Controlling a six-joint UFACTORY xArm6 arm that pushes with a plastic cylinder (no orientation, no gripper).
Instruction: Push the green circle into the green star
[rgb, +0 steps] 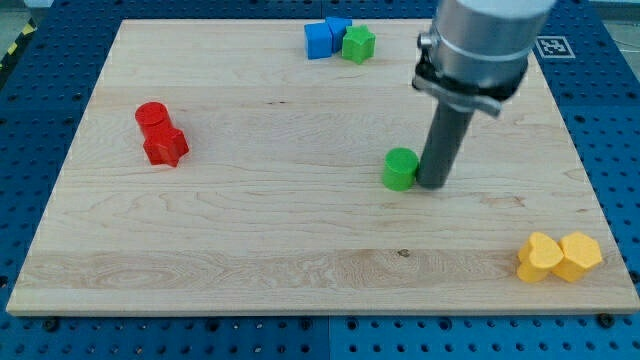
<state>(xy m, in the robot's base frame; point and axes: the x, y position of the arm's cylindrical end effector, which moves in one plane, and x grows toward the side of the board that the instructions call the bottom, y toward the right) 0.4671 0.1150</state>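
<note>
Where the rod ends on the wooden board (250, 250), my tip (432, 184) touches the green circle (400, 169) on its right side, gripping nothing. One green star (358, 43) lies at top beside two blue blocks (326, 37). Two red blocks (160, 133) and two yellow blocks (558, 256) lie well apart.

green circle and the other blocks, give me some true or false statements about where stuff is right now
1. My tip is just at the view's right of the green circle. True.
2. The green star sits near the view's bottom edge. False: it is near the view's top, beside the blue blocks.
3. The green circle touches the green star. False: they lie well apart.
4. Two yellow blocks sit at the view's bottom right. True.
5. The red blocks are at the view's right. False: they are at the view's left.
</note>
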